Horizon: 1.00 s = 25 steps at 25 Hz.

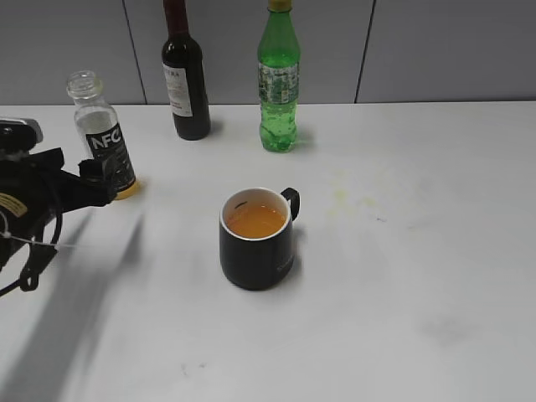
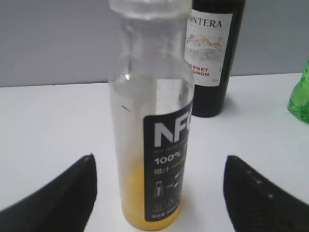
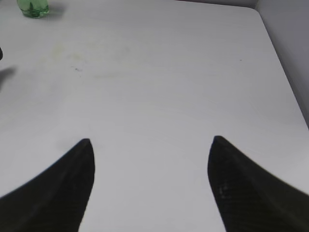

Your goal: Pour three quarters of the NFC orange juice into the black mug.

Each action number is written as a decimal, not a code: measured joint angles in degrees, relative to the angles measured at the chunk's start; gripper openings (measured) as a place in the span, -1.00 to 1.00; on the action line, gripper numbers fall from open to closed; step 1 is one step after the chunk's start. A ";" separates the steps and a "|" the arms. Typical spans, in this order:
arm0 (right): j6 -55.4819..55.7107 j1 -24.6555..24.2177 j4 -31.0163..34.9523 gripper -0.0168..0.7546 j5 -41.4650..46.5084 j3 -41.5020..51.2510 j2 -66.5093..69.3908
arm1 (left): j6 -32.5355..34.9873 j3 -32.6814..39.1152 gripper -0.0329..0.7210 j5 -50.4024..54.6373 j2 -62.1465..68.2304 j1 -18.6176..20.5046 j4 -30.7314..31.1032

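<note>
exterior view: nfc orange juice (image 1: 103, 138), small clear bottle, capless threaded neck, black label with white lettering, upright on the white table (image 1: 402, 276) at far left. nearly drained; a thin orange band shows at its base only. black mug (image 1: 255, 239), squat, matte, white inside, upright near table centre, handle toward the back right, orange liquid filling much of it. mug and bottle stand well apart with bare table between. left gripper (image 1: 107, 177) sits at the left edge, its dark fingers level with the bottle's lower half, just beside it. dark wine bottle (image 1: 186, 75) and green soda bottle (image 1: 278, 84) stand near the rear edge, by the grey wall. right half and front of the table lie open, faintly stained.

left wrist view: nfc orange juice (image 2: 152, 121) fills the middle, upright between two black fingertips (image 2: 67, 193). jaws spread wide, clear gap on both sides of the bottle, nothing gripped. orange remnant low in the bottle beside the label. wine bottle (image 2: 212, 58) behind to the right; green soda bottle (image 2: 300, 99) cut by the right edge.

right wrist view: right gripper (image 3: 149, 159) with fingers parted, nothing between them, over bare table (image 3: 159, 72). table's right edge runs down the frame's right side. green soda bottle (image 3: 33, 7) base at the top left corner. wide free surface ahead, a few faint marks.
</note>
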 joint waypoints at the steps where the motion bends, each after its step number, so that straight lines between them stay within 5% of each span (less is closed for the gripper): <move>1: 0.00 0.00 0.00 0.48 0.00 0.00 0.00 | 0.00 0.83 0.75 1.81 -2.50 -0.12 -0.58; 4: 0.00 0.00 0.00 0.48 0.00 0.00 0.00 | 0.00 2.13 0.74 11.57 -10.41 -0.13 -1.94; 14: 0.00 0.00 0.00 0.48 0.00 0.00 0.00 | 0.00 0.61 0.67 68.35 -35.78 -0.18 -3.39; 25: 0.00 0.00 0.00 0.48 0.00 0.00 0.00 | -2.64 -11.13 0.65 123.04 -52.45 -0.12 1.08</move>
